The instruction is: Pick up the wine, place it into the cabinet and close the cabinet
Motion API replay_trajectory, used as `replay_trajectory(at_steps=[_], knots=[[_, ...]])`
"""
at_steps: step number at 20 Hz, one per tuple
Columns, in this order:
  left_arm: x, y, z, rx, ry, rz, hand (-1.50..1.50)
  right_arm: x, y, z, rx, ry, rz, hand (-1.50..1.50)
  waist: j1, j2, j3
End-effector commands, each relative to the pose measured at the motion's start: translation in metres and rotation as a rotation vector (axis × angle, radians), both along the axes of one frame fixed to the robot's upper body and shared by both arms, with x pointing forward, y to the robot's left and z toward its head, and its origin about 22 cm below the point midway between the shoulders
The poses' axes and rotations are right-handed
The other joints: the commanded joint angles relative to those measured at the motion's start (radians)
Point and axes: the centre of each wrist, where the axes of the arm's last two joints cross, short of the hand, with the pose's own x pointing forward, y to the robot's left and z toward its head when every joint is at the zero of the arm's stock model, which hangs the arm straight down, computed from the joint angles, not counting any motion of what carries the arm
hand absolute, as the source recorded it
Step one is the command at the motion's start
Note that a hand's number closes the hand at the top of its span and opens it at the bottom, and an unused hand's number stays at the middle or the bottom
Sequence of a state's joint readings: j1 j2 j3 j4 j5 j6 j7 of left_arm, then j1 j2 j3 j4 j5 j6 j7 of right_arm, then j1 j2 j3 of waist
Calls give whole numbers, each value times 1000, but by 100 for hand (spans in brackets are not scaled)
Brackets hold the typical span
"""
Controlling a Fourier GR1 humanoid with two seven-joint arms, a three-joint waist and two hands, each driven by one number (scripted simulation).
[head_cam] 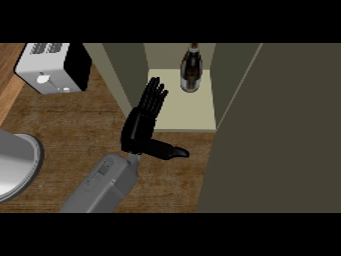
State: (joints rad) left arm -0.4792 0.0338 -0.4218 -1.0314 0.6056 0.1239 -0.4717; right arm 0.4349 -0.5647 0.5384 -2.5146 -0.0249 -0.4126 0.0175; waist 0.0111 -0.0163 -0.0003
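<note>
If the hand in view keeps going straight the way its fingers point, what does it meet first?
The left hand, open with straight fingers, points up the picture over the cabinet shelf. Straight on, it likely meets the cabinet's left inner wall or the back, passing left of the wine bottle; depth is unclear.

I am seeing a wood-grain counter (69,125), a glossy dark glass wine bottle (191,70), a matt black robot hand (145,120), and a smooth white-and-black toaster (53,67).

Wine (191,70) in cabinet (180,122); toaster (53,67) left.
</note>
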Motion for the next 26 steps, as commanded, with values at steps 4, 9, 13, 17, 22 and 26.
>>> replay_trajectory(at_steps=[4, 9, 13, 17, 22, 26], knots=[[-49, 17, 2, -65, 29, 11, -150, -34, -6, 58, 56, -40, 52, -150, -11, 5, -1], [-65, 61, 10, -81, 4, 25, -150, -28, -4, 52, -3, -18, 131, -150, -10, 9, -1], [-99, 81, -2, -83, 23, 38, -150, -28, -3, 53, -32, -12, 195, -150, -6, 9, -1], [-85, 103, 4, -65, -33, 86, -150, -28, 1, 47, -30, 45, 323, -150, -16, 11, -1], [-90, 133, 9, -51, -45, 98, -150, -27, 6, 38, -81, 39, 528, 150, -8, 12, -1], [-93, 176, 23, -6, -94, 150, -150, -35, 7, 37, -78, 59, 566, 150, -20, 9, 0]])
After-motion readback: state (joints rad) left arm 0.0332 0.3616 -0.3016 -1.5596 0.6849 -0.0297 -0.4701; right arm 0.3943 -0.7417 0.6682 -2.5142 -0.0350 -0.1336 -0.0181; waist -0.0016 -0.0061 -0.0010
